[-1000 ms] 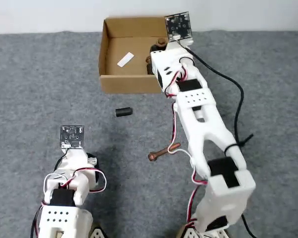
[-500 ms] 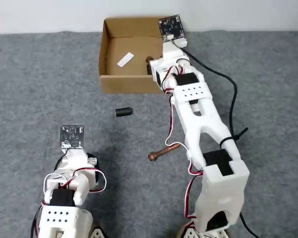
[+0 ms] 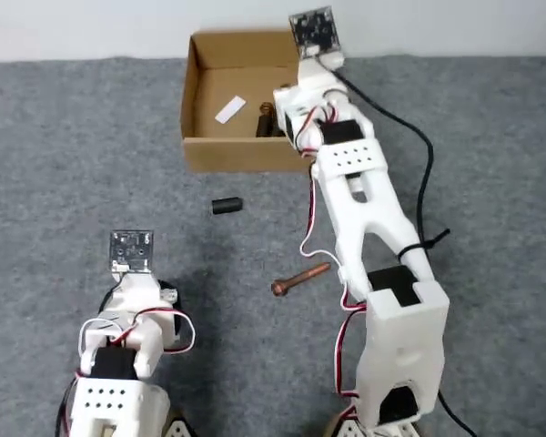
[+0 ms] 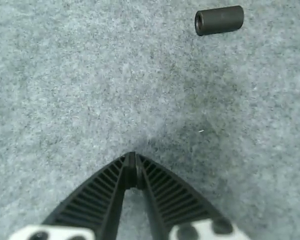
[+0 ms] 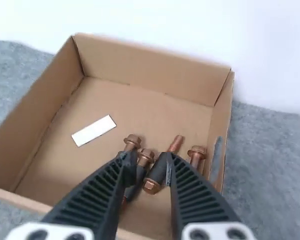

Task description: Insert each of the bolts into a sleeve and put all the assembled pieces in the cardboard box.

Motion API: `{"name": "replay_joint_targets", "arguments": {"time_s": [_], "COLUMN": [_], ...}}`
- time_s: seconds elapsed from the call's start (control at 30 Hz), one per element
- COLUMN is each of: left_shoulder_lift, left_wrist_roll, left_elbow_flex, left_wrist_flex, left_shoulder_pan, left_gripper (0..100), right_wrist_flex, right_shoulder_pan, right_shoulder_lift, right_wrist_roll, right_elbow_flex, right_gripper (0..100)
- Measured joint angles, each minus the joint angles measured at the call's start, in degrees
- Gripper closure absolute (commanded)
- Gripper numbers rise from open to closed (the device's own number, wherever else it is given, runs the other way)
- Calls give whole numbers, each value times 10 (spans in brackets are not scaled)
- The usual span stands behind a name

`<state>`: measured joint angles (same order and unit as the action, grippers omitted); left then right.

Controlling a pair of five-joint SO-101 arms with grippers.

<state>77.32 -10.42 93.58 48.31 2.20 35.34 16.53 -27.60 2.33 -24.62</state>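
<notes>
Right jaws are partly open and empty over the cardboard box (image 5: 155,70). Left jaws are closed and empty.

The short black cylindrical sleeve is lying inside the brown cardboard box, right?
Not quite. The short black cylindrical sleeve is lying on the grey carpet, outside the brown cardboard box and apart from it. The high view shows this.

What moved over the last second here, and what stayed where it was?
The right arm swung farther over the cardboard box, carrying the right gripper from the box's near right corner inward above its floor. The left gripper, the black sleeve and the loose bolt on the table, and the box itself, stayed put.
</notes>
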Motion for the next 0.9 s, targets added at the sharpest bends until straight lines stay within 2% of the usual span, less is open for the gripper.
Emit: {"name": "replay_joint_targets", "arguments": {"time_s": [0.27,0.47,0.63,0.77,0.9], "left_shoulder_lift": [0,0,0,0,0], "left_wrist_roll": [0,0,0,0,0], "left_elbow_flex": [0,0,0,0,0], "left_wrist_flex": [-6,-16,-17,-37,-39], "left_shoulder_pan": [25,45,67,98,101], "left_gripper": [994,994,994,994,994], "right_wrist_flex": [216,394,505,525,527], "right_shoulder_pan": [12,37,69,92,121], "right_shoulder_lift": [0,1,1,-1,-14], "right_wrist_roll": [0,11,148,276,351], "right_elbow_flex": [-126,-169,-170,-170,-171], "right_gripper": [924,924,924,917,830]}}
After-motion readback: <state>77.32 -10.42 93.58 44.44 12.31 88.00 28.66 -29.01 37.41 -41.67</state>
